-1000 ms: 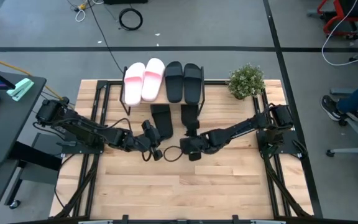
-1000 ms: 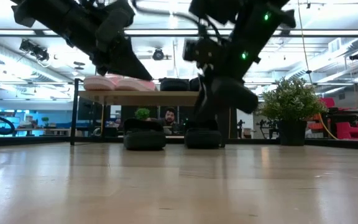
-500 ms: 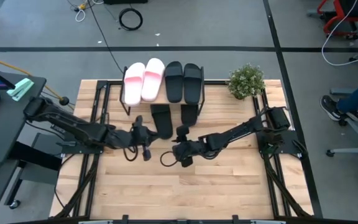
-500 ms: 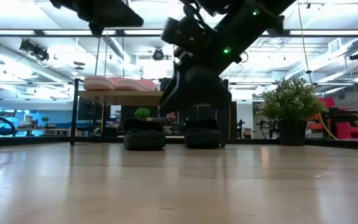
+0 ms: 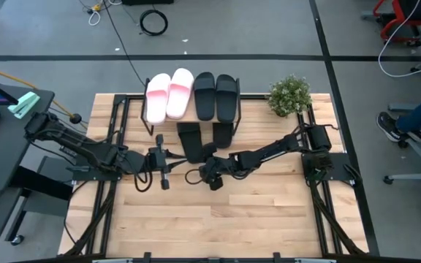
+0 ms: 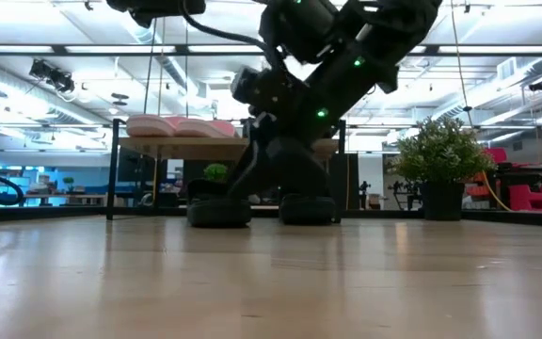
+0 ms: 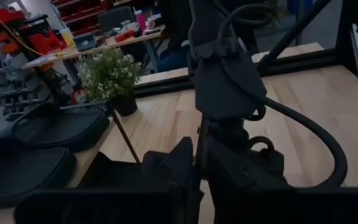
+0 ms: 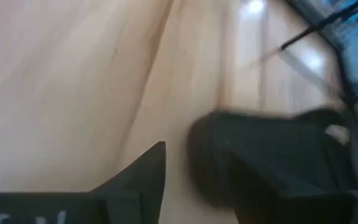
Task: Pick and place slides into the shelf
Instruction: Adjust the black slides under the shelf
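1. From above we see the shelf [image 5: 193, 117] at the far edge of the table [image 5: 218, 226], with four slides side by side on its top board: two pink slides [image 5: 168, 95] on the left and two black slides [image 5: 215, 95] on the right.
2. Two more black slides, the lower pair [image 5: 205, 137], lie on the tabletop under the shelf, their near ends sticking out from beneath the board; in the low view they sit as two dark humps [image 6: 262, 209] between the shelf legs.
3. The left gripper [image 5: 162, 162] is over the table just near and left of the lower pair, apart from them. Its jaws are nearly closed; nothing shows between them.
4. The right gripper [image 5: 212, 174] is just near the lower pair, close to the middle of the table. Its wrist view shows its fingers [image 8: 143, 174] apart, with a black slide [image 8: 272, 155] lying on the wood ahead and nothing held.
5. A small potted plant [image 5: 289, 95] stands at the far right corner of the table, well apart from both grippers.
6. At the right edge of the overhead view we see a person's leg and shoe [image 5: 404, 120] beside a chair.
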